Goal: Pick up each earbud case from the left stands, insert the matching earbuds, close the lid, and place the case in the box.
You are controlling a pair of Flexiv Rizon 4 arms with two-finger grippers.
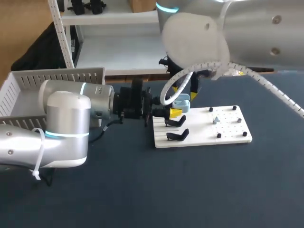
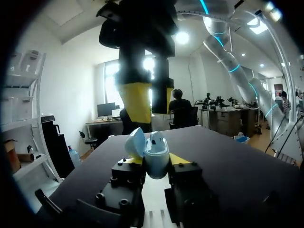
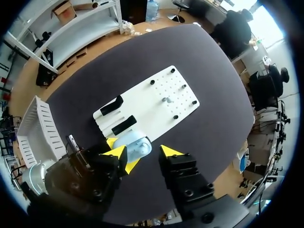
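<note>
- 1 earbud case
- 2 stands, black
- 1 board, white
- 1 box, white
- 2 grippers: left gripper, right gripper
- earbuds on board: too small to count

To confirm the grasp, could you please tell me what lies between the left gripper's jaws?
The pale blue earbud case, lid open, clamped by the left gripper, as the left wrist view shows.
</note>
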